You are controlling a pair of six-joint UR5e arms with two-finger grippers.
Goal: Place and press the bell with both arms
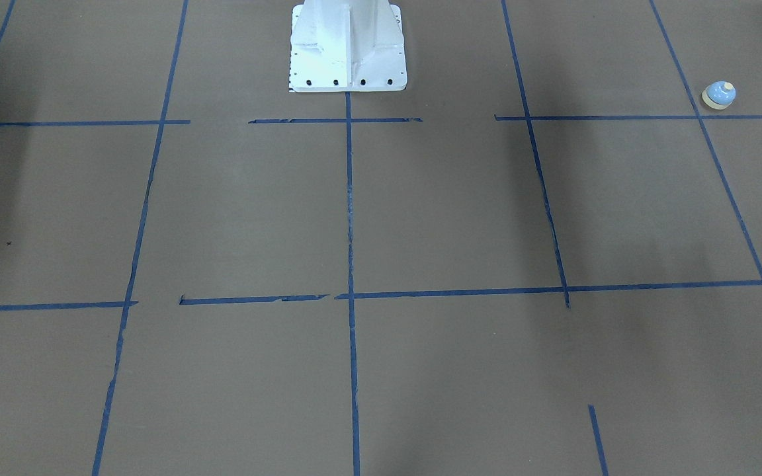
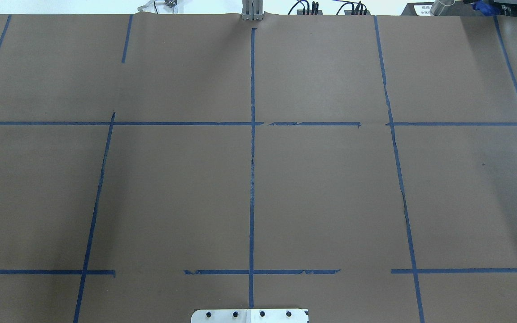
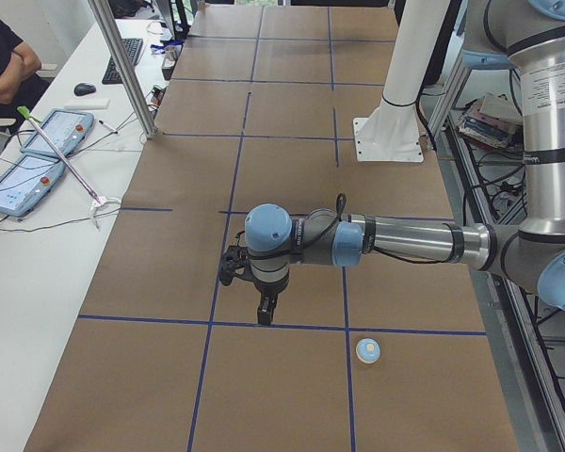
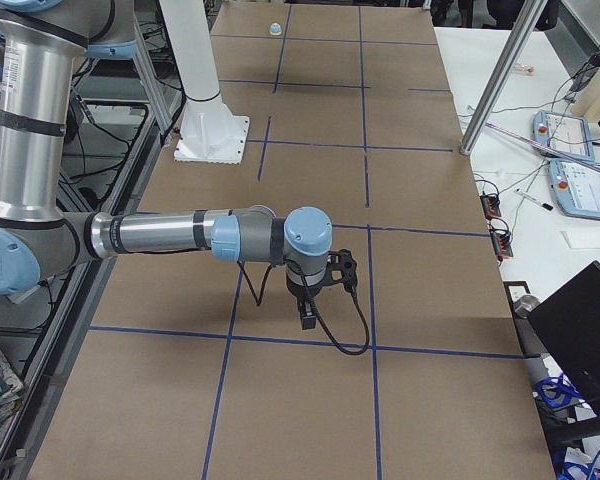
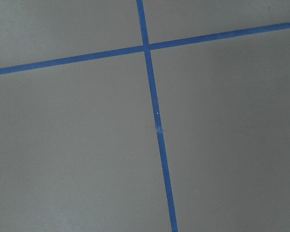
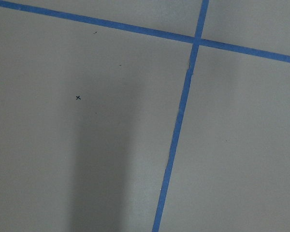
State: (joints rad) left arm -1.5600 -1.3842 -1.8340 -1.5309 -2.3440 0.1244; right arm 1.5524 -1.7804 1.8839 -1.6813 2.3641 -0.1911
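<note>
The light-blue bell [image 1: 719, 94] with a cream rim and button stands upright on the brown paper near the table's end on my left; it also shows in the exterior left view [image 3: 368, 350] and far off in the exterior right view [image 4: 276, 28]. My left gripper [image 3: 265, 311] points down above the table, a short way from the bell, not touching it. My right gripper [image 4: 307, 318] points down over a blue tape line at the other end. I cannot tell whether either is open or shut. The wrist views show only paper and tape.
The white bolted pedestal [image 1: 348, 46] stands at the table's robot-side middle. Blue tape lines grid the brown paper. A side table with tablets [image 3: 28, 160], a metal post [image 3: 122, 66] and a seated person [image 3: 5, 56] lie beyond the far edge.
</note>
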